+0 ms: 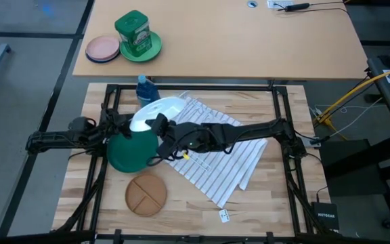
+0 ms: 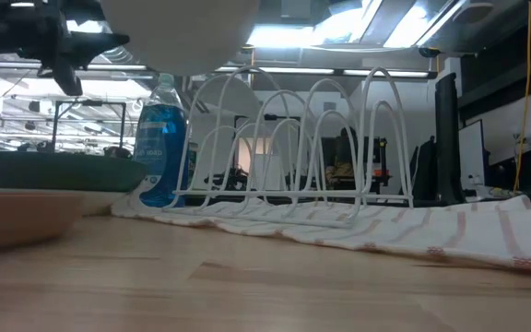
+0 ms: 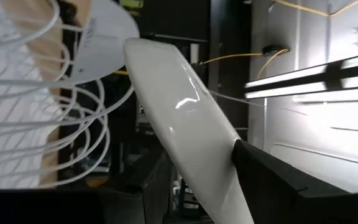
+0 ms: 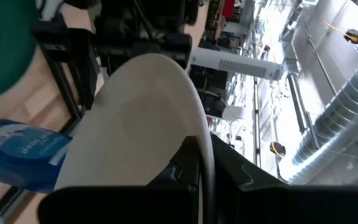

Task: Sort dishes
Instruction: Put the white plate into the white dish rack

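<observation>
A white plate (image 1: 160, 108) is up off the table by the wire dish rack (image 2: 284, 138), and its underside (image 2: 178, 28) fills the top of the low view. My left gripper (image 1: 126, 127) and my right gripper (image 1: 158, 125) stand close together there, the left part open around a white plate rim, the right shut on one. I cannot tell whether both are at the same plate. In the left wrist view a second white disc (image 3: 98, 43) shows behind the rack wires. The dark green plate (image 1: 131, 152) and the tan divided plate (image 1: 146, 194) lie flat on the table. My left gripper (image 3: 210, 180) has the white plate's rim (image 3: 225, 168) between its two part-open fingers, coming level from the table's left. The plate (image 3: 179, 106) stands on edge, lifted clear. My right gripper (image 4: 204, 162) pinches a white plate's rim (image 4: 199, 134), one finger on each face, coming from the table's right. That plate (image 4: 135, 124) is tilted and clear of the table.
The rack stands on a striped towel (image 1: 215, 156). A blue bottle (image 1: 145, 88) stands at the far edge beside the rack. On the far table lie a pink plate (image 1: 102, 49) and a pale green plate with a green canister (image 1: 135, 32). Bare wood lies to the near right.
</observation>
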Robot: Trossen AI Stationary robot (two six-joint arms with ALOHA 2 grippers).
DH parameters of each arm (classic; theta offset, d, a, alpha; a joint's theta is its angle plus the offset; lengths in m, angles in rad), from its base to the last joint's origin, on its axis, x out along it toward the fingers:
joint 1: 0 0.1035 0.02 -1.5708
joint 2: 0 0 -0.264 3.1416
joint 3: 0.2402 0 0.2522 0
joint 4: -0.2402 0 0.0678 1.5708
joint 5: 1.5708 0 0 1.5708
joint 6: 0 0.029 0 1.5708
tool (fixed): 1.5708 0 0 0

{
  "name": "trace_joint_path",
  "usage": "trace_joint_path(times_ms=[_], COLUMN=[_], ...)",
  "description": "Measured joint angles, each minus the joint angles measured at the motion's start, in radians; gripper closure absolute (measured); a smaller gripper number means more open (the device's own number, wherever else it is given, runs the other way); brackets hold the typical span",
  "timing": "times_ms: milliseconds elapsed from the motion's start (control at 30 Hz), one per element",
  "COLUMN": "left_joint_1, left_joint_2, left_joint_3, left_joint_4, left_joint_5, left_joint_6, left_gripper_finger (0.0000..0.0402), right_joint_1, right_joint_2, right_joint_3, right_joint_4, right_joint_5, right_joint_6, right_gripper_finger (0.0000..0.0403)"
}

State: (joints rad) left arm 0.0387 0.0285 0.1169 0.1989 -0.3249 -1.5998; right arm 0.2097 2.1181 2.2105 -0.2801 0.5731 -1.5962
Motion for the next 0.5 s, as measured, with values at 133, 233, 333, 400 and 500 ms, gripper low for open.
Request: trace_joint_path(times_ms=[133,233,333,400,500], left_joint_1=[0.000,0.000,0.000,0.000,0.000], left_joint_2=[0.001,0.001,0.001,0.001,0.001], left_joint_3=[0.000,0.000,0.000,0.000,0.000], left_joint_4=[-0.021,-0.021,-0.034,-0.044,-0.056], left_joint_5=[0.004,0.001,-0.011,-0.014,-0.019], left_joint_6=[-0.038,-0.049,-0.044,-0.043,-0.041], left_gripper_finger=[0.0234,0.0234,0.0234,0.0234,0.0234], right_joint_1=[0.009,0.010,0.012,0.012,0.013], right_joint_2=[0.000,-0.001,-0.001,-0.002,-0.004], right_joint_3=[0.000,-0.018,-0.037,-0.052,-0.078], right_joint_4=[-0.038,-0.022,-0.016,-0.009,0.005], right_joint_5=[-0.021,-0.029,-0.031,-0.037,-0.040], right_joint_6=[0.056,0.077,0.078,0.078,0.075], right_gripper_finger=[0.0389,0.0389,0.0389,0.0389,0.0389])
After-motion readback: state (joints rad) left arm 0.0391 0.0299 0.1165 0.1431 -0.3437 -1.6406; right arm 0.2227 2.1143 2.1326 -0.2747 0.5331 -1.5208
